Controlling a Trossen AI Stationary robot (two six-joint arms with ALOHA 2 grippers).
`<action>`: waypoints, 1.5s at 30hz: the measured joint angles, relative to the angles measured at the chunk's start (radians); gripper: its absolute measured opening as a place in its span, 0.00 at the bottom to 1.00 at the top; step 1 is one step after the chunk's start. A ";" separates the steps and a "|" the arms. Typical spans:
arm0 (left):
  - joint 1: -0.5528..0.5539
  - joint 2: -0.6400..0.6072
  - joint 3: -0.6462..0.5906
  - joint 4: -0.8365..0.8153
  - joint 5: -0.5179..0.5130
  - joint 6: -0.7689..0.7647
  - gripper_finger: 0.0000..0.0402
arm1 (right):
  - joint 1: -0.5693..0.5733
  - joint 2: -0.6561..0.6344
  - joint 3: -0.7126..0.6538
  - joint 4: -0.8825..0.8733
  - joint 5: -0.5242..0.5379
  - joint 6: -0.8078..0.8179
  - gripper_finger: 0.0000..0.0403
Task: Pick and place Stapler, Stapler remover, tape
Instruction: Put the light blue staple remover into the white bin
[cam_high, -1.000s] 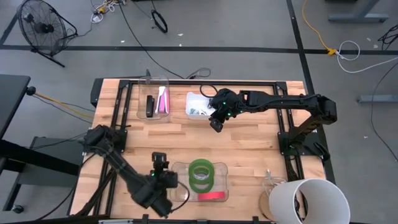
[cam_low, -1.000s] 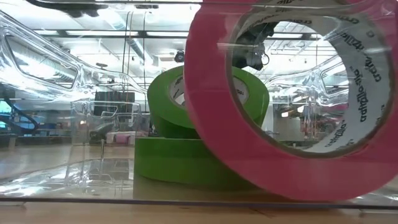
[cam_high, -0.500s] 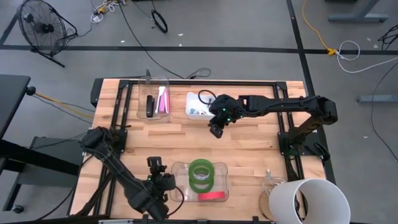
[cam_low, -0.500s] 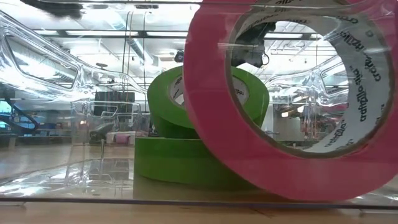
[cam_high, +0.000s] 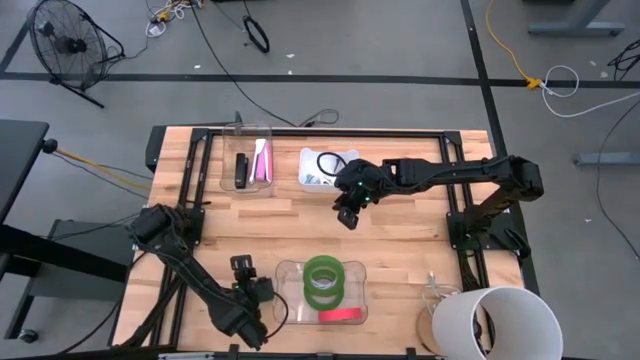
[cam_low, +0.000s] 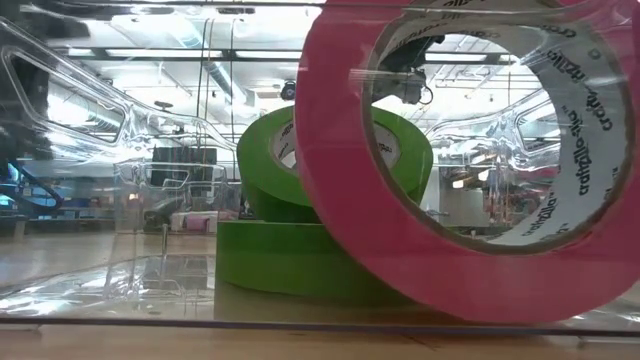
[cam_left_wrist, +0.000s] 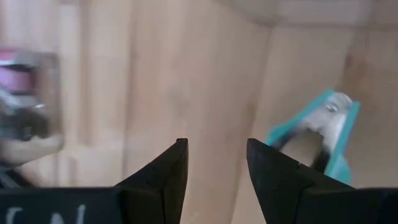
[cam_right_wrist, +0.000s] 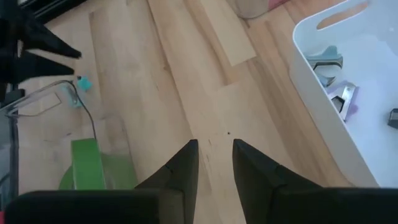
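My left gripper is open and empty, low over the table just left of the clear tray. A teal staple remover lies on the wood just ahead of its fingers and off to one side; it also shows in the right wrist view. Two green tape rolls lie stacked in the tray, the upper leaning on the lower. A red roll stands on edge at the tray's near side. My right gripper is open and empty over the table's middle, near the white bin.
The white bin holds several small staple removers. A clear bin at the far left holds a black and a pink stapler. A white bucket stands at the near right corner. Bare wood lies between the bins and the tray.
My left gripper has gone toward the table's left edge, away from the clear tray, coming down. My right gripper has drifted from the white bin toward the table's near edge. The tape rolls have kept still.
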 joint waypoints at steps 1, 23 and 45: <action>0.000 0.000 -0.014 0.025 0.017 0.018 0.42 | 0.000 0.000 0.000 0.003 0.000 0.000 0.25; 0.001 -0.004 -0.068 0.245 0.119 0.237 0.42 | 0.000 0.000 0.000 0.008 0.000 -0.004 0.25; 0.001 -0.027 -0.123 0.244 0.179 0.200 0.03 | 0.000 0.000 0.000 0.008 0.000 -0.001 0.25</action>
